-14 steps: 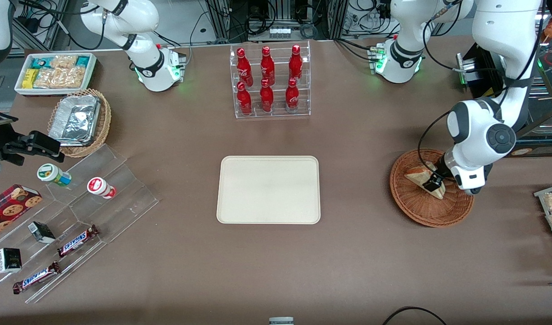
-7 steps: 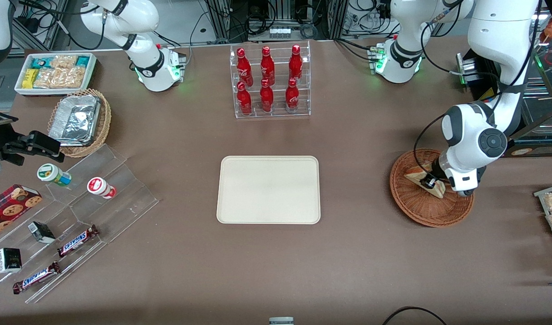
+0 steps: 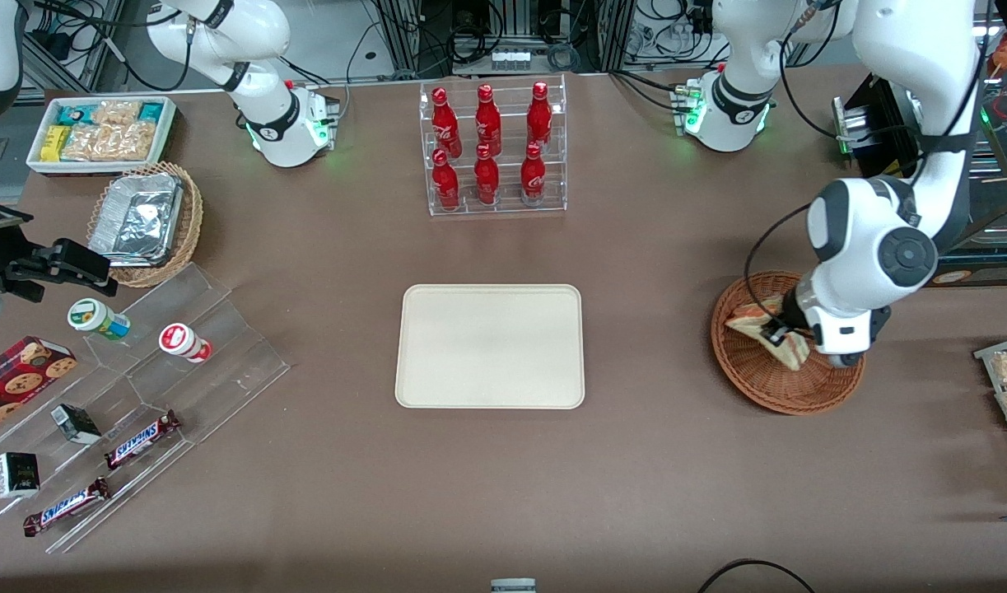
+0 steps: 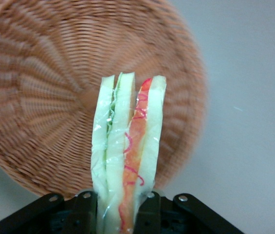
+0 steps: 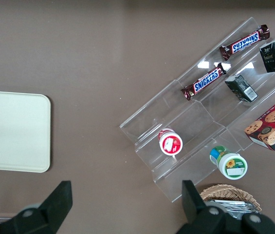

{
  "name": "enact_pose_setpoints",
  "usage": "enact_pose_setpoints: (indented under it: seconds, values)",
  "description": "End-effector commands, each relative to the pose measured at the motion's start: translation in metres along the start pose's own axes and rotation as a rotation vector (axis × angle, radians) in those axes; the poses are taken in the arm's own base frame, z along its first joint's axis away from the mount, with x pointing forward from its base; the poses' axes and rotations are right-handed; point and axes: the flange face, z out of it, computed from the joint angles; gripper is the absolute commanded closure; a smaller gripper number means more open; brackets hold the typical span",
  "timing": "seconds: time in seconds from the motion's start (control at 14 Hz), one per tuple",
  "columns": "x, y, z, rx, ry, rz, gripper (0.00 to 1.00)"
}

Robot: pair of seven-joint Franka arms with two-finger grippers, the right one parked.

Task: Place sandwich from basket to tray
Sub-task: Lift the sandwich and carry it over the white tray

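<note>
The sandwich (image 4: 125,146), a plastic-wrapped wedge of pale bread with green, orange and red filling edges, hangs a little above the reddish-brown wicker basket (image 4: 35,107). My gripper (image 4: 118,214) is shut on it, one black finger pressed to each bread face. In the front view the gripper (image 3: 776,336) and sandwich (image 3: 750,317) hover over the basket (image 3: 758,383) at the working arm's end of the table. The cream tray (image 3: 491,346) lies flat at the table's middle with nothing on it; the right wrist view catches one end of the tray (image 5: 13,131).
A clear rack of red bottles (image 3: 492,148) stands farther from the front camera than the tray. Toward the parked arm's end lie an acrylic stand (image 3: 182,346) with snack bars and cups, a lighter basket with a foil container (image 3: 141,221), and a white snack box (image 3: 100,132).
The gripper has lifted the sandwich off the basket floor and tipped it; the wrist has risen slightly and shifted a little toward the tray.
</note>
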Motion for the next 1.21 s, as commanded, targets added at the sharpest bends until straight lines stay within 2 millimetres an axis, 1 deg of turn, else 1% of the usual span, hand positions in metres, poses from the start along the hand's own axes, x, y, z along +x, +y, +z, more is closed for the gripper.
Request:
enact_pose_setpoints:
  seconds: [0.0,0.07,0.14,0.21,0.29,0.36,0.5,0.64,0.71,0.79,0.86,1.07,1.14]
  values:
    - [-0.050,0.060,0.002,0.011,0.015,0.146,0.84]
    - [-0.066,0.077,0.003,0.010,0.020,0.185,0.84]
    - [-0.077,0.089,-0.001,0.000,0.027,0.211,0.84]
    - [-0.085,0.101,0.002,-0.002,0.024,0.265,0.83]
    - [-0.097,0.114,0.006,-0.006,0.011,0.346,0.82]
    - [-0.116,0.129,0.014,-0.004,-0.005,0.433,0.82]
    - [-0.148,0.156,0.026,-0.018,-0.025,0.596,0.83]
    - [-0.184,0.184,0.038,-0.034,-0.049,0.689,0.83]
    - [-0.198,0.192,0.045,-0.038,-0.063,0.713,0.83]
    - [-0.220,0.200,0.051,-0.037,-0.071,0.748,0.83]
    - [-0.235,0.208,0.053,-0.038,-0.069,0.774,0.83]
    - [-0.269,0.227,0.071,-0.035,-0.077,0.827,0.83]
    - [-0.270,0.228,0.078,-0.030,-0.080,0.832,0.83]
